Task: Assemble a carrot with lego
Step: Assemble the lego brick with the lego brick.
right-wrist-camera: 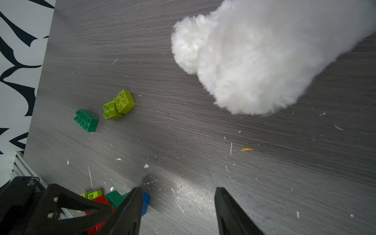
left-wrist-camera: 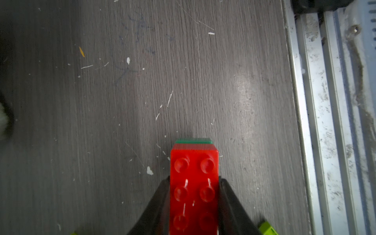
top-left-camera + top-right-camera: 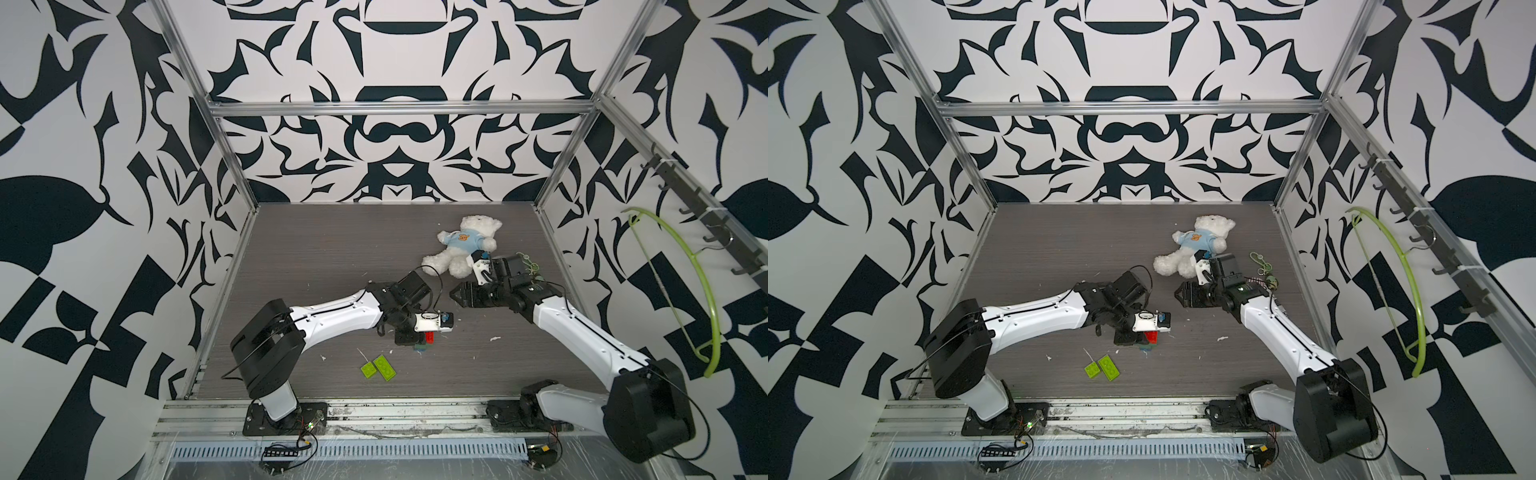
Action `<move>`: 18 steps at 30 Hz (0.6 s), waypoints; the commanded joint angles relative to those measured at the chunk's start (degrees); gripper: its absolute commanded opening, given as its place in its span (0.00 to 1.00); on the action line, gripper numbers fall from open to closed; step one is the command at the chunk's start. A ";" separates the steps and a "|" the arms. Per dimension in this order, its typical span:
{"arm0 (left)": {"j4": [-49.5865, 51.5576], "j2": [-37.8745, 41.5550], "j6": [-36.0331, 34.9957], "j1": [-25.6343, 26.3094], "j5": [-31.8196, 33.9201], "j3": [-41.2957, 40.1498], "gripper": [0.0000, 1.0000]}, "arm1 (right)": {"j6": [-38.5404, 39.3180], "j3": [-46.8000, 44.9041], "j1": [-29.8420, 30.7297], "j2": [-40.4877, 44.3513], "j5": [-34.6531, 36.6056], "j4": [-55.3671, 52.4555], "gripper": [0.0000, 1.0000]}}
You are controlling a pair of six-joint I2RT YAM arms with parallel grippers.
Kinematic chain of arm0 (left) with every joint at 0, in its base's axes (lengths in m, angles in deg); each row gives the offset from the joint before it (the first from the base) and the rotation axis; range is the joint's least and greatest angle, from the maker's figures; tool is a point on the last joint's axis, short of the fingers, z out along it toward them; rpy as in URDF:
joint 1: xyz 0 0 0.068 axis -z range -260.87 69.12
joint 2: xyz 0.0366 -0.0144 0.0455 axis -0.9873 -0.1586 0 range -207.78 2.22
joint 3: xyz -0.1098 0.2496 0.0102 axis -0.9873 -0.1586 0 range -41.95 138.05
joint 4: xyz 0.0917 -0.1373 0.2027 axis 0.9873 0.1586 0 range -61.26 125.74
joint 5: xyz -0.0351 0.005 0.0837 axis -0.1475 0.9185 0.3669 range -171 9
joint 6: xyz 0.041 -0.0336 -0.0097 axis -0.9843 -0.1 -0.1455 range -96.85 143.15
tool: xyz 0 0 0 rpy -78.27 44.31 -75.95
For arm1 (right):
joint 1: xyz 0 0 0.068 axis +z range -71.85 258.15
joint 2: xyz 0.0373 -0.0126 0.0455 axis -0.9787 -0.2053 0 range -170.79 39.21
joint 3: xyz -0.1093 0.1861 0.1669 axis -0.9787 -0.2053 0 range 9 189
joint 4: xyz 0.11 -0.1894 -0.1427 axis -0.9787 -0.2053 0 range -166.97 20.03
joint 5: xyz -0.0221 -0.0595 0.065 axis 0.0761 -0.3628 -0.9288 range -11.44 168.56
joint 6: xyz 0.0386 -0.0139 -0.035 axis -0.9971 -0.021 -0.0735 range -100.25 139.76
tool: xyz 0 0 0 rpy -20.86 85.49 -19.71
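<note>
Our left pincer (image 2: 194,183), wrist bent down from a low outstretched arm, pinches the carrot (image 1: 114,199) at its red brick (image 2: 194,162); our right pincer (image 1: 179,189) hovers nearby, spread above the table (image 1: 183,132).

Left gripper (image 3: 419,340): down low, red brick (image 3: 430,337) right at its fingertips.
Green-and-blue stack (image 3: 420,348): just beneath those fingertips.
Square lime brick (image 3: 367,369): near the left fingers, touching the oblong lime brick (image 3: 385,367).
Right gripper (image 3: 454,296): apart from every brick.
Teddy bear (image 3: 457,245): just behind the right fingers.
</note>
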 commanded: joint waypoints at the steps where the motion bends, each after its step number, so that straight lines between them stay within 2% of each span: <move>1: -0.31 -0.72 -0.28 -0.36 -0.56 -0.39 0.28 | 0.15 0.29 -0.19 0.20 -0.42 1.16 0.61; 18: 7.25 -5.49 1.35 -0.28 0.25 6.38 0.28 | 0.18 0.11 -0.19 0.27 -0.40 1.25 0.61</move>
